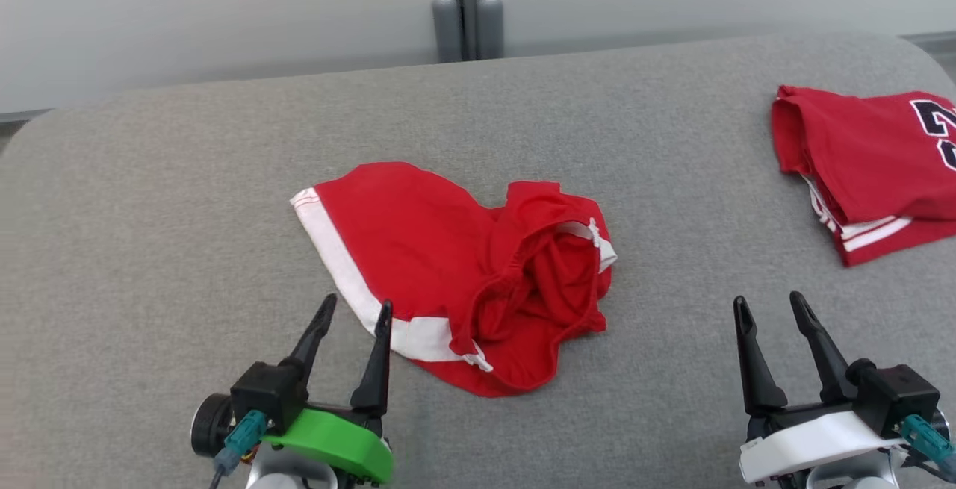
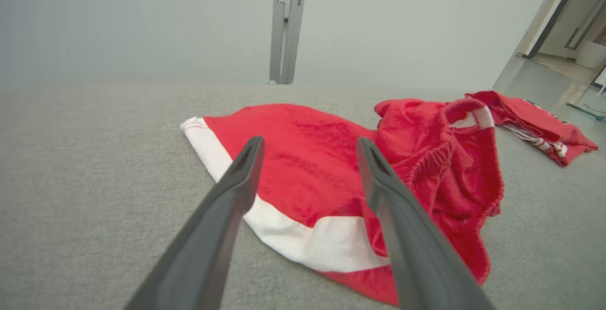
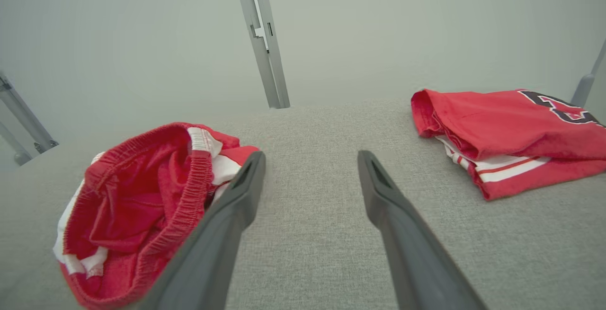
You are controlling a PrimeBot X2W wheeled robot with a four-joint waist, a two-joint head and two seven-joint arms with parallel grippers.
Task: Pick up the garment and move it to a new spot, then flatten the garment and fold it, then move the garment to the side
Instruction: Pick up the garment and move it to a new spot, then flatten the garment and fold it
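The crumpled red garment [image 1: 448, 265] is laid on the grey tabletop [image 1: 149, 213] just ahead and to the right of the left end effector [image 1: 357, 308], which is released and empty. The right end effector [image 1: 769, 302] is likewise released; a folded jersey [image 1: 859, 160] is seen beyond it, rightward.

I've bare grey padding [image 1: 149, 235] left of the crumpled red shorts [image 1: 418, 250] and a wide open lane between them and the folded red jersey [image 1: 859, 153] at the far right.
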